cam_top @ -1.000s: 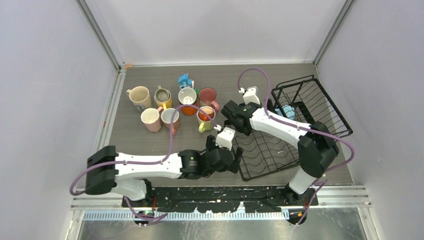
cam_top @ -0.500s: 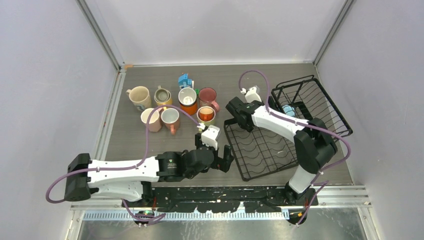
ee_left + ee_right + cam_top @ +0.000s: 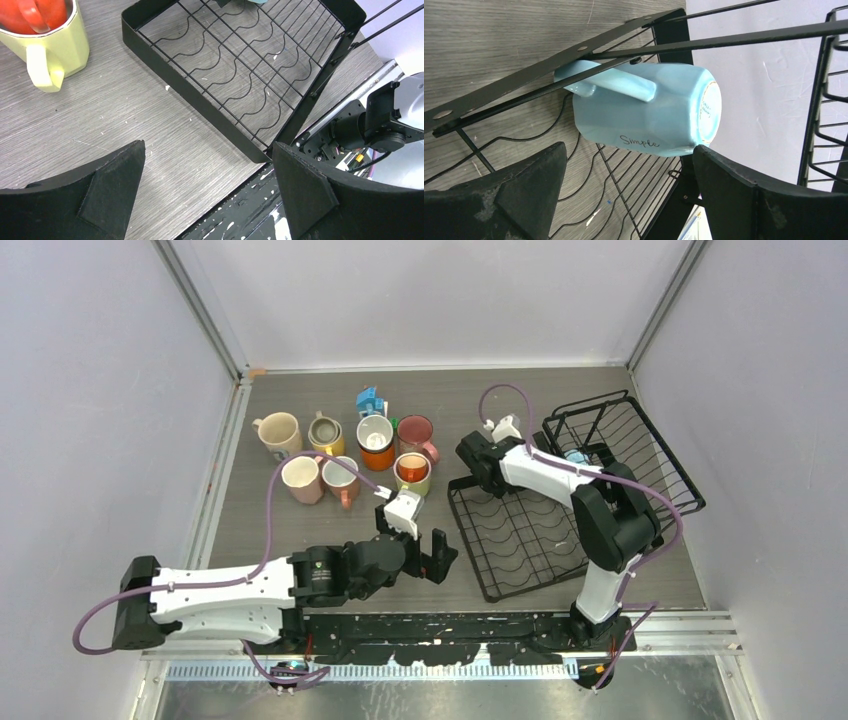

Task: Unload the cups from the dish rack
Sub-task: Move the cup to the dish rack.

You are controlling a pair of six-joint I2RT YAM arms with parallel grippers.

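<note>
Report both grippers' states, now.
Left gripper: open, empty.
Right gripper: open, aimed at the blue mug in the dish rack, not gripping it.

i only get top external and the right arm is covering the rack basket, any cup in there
observer: Yes. The right wrist view shows one light blue cup standing upside down in the dish rack.
operator: is right closed on it
observer: No. The right gripper is open, one finger to either side of the cup, which is not gripped.
operator: left carrying anything
observer: No. The left wrist view shows the left gripper open, with only bare table between its fingers.
</note>
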